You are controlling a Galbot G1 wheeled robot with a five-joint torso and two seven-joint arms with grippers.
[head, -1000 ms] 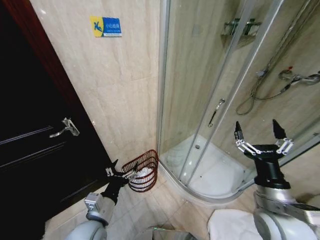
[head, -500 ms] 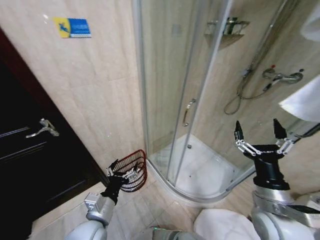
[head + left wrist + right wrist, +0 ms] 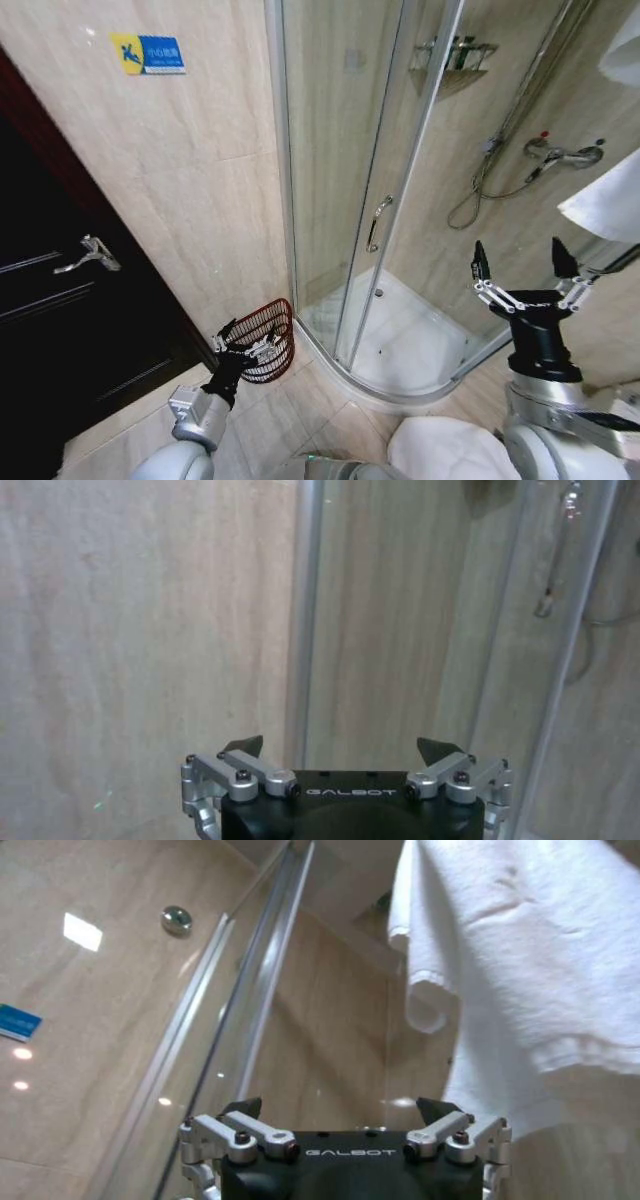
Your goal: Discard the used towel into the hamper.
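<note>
I was in a bathroom, likely a hotel's: beige tiled walls (image 3: 210, 180) and floor, and a curved glass shower enclosure (image 3: 380, 200) with a white tray, a wall mixer with hose (image 3: 545, 160) and a corner shelf of bottles (image 3: 452, 52). A white towel (image 3: 520, 952) hung beside me, a dark door (image 3: 60, 300) stood to my left beside a wall with a small blue sign (image 3: 148, 54).
</note>
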